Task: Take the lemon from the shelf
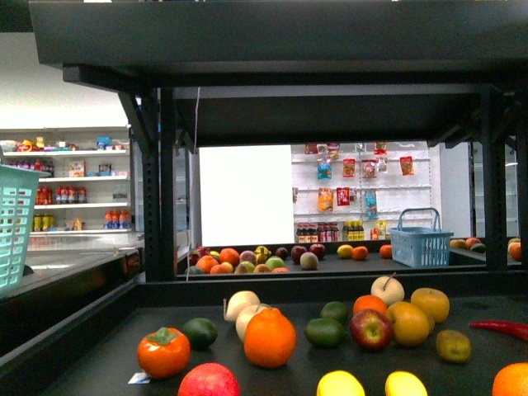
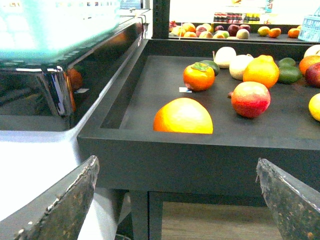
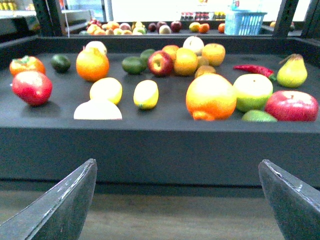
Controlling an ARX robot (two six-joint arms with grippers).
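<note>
White shelving [image 1: 78, 177] stocked with bottles and packets lines the left wall. At the back, a pale pegboard wall [image 1: 363, 177] hung with snack packets stands beside a blank, bright white panel [image 1: 246, 206]. The floor [image 3: 175, 215] is brownish, wood-look planking.

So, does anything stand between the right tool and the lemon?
Only the shelf's raised front lip stands between the right tool and the nearer lemon; the tray floor before it is bare. A pale fruit lies beside that path.
</note>
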